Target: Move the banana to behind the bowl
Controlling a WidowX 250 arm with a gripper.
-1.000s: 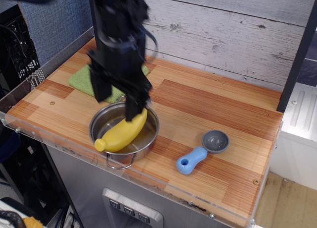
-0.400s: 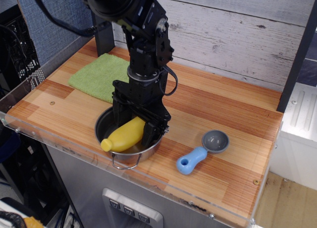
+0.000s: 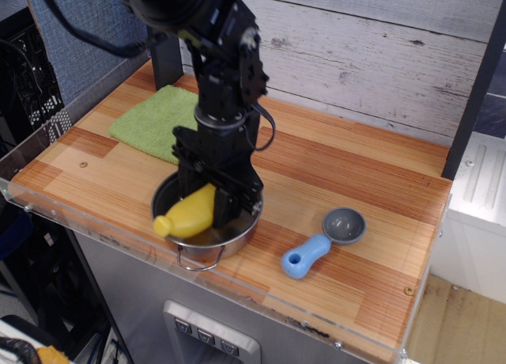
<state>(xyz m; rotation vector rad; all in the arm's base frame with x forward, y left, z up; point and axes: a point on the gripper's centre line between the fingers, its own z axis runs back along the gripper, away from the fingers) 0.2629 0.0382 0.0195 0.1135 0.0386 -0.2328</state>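
observation.image looks down on a striped wooden counter (image 3: pixel 332 182) backed by a whitewashed plank wall (image 3: pixel 371 55). A black robot arm (image 3: pixel 213 39) reaches down from the far left, and its gripper (image 3: pixel 215 199) sits inside the bowl (image 3: pixel 245 225), its dark fingers closed around the far end of the banana (image 3: pixel 187 212). A green cloth (image 3: pixel 150 123) lies flat at the far left, just beyond the bowl. The bowl, a shiny round steel pot with shallow walls, stands at the near left edge, one thin wire loop handle (image 3: pixel 196 261) pointing toward the near side. The banana is plump, smooth and bright yellow, glossy like plastic, slightly curved; its short stubby neck (image 3: pixel 161 226) points near-left and pokes over the bowl's rim, while the far end is hidden between the fingers. To the right, well apart from the bowl, lies a small scoop (image 3: pixel 324 241) with a grey cup and a blue handle.
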